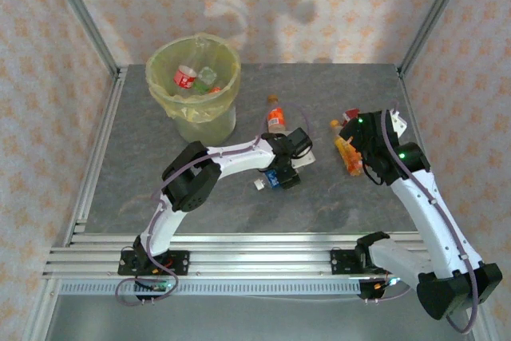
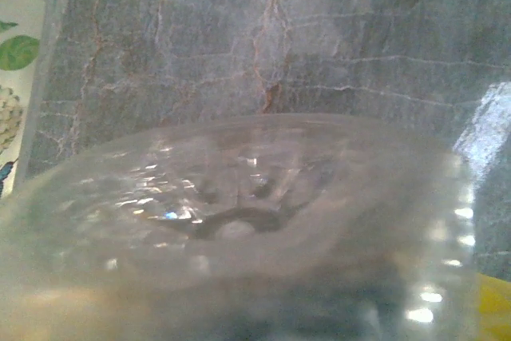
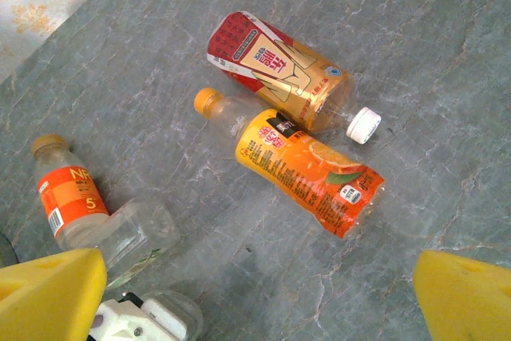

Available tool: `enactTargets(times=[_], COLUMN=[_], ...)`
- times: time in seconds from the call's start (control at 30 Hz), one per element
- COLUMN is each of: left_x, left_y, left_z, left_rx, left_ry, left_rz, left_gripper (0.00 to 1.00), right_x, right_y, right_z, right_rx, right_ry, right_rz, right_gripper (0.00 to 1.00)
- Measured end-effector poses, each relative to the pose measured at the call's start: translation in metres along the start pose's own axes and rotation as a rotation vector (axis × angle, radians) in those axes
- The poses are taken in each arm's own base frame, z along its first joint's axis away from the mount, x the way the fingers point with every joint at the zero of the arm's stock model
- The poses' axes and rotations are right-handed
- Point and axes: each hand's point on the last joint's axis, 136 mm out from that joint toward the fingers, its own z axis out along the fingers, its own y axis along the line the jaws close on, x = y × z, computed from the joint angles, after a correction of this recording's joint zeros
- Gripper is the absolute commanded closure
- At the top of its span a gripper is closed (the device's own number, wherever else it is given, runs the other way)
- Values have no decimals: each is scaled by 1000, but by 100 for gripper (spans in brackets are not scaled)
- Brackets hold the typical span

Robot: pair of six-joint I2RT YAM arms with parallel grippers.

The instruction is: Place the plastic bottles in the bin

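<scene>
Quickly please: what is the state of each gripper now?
Left gripper: jaws well open, though whether they are closing cannot be told; a clear bottle sits very close in its wrist view.
Right gripper: jaws open, holding nothing.

Close in front of my left claw, whose yellow pad (image 2: 497, 311) shows low right, I see the blurred, dimpled base of a clear bottle (image 2: 239, 221). Beyond it lies the grey veined desk (image 2: 263, 37), with a leaf-patterned strip (image 2: 16, 53) far left.
</scene>
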Motion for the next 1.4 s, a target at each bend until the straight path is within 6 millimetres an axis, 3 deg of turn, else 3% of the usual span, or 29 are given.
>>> enactTargets(times=[0.1,0.2,0.47,0.6,0.73,0.87,0.97,1.17,1.4], left_x=[0,-1,-5,-22,-47,-68,-69,-41,0], left_y=[-2,-4,-8,-1,19,52,92,191,280], left_z=[0,-1,-16,-62,-144,-228,-274,-336,-391], left_rx=[3,14,36,19,-62,-170,-250,-433,-571], left_ry=[0,-4,-24,-125,-298,-478,-570,-670,-758], left_rz=[2,4,-5,-25,-42,-91,-163,-382,-646], left_gripper=[33,48,51,51,51,52,52,52,52], right_x=[0,0,0,-1,-3,-6,-7,-3,-2], right_y=[0,0,0,0,0,0,1,2,7], right_z=[0,0,0,-1,-7,-12,-14,-12,-12], right_rx=[0,0,0,-4,-21,-38,-47,-64,-88], right_ry=[0,0,0,-3,-17,-31,-38,-28,-21], right_rz=[0,0,0,-2,1,2,2,-3,-7], right_gripper=[1,1,1,1,1,1,1,1,1])
